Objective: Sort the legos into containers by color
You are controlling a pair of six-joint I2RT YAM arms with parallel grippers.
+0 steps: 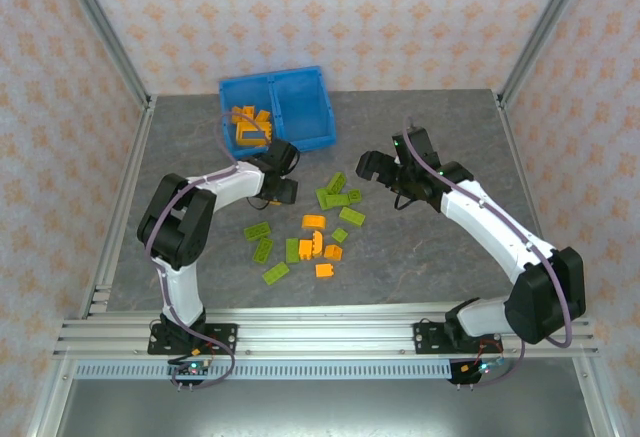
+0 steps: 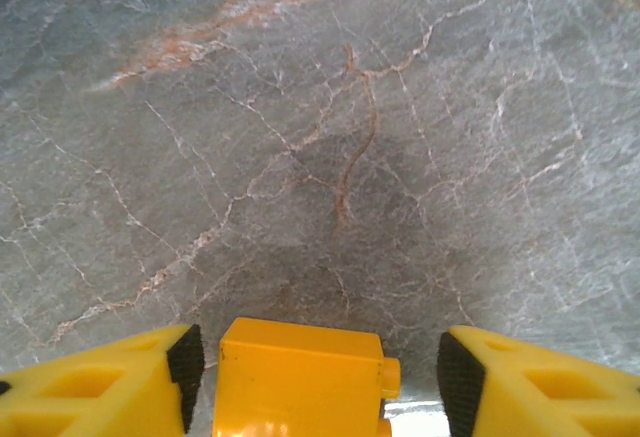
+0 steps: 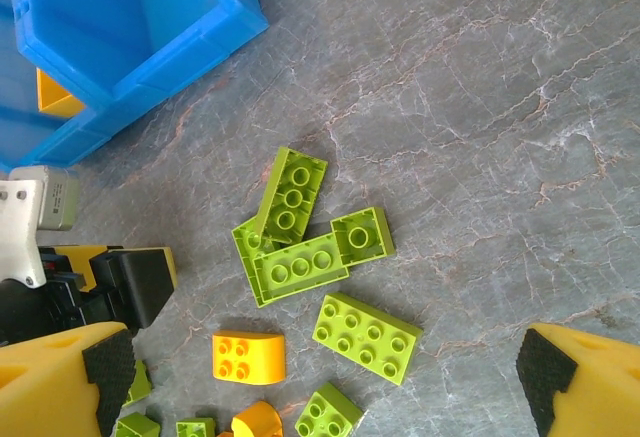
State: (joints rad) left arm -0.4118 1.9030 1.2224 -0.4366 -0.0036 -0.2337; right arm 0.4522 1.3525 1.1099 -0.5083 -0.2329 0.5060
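Bright even light, soft shadows, sharp.

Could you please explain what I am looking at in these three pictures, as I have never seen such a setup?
These are two robot arms bolted to the near edge of a table. The overhead picture looks down from behind them: left arm, right arm. The other two come from a camera on each wrist, looking past its yellow jaws. Green bricks and orange bricks lie loose on the table; more orange ones sit in the left half of a blue bin. The left jaws stand apart around one orange brick, with a gap on each side, so it does not look gripped. The right jaws are wide open above the green bricks, holding nothing.
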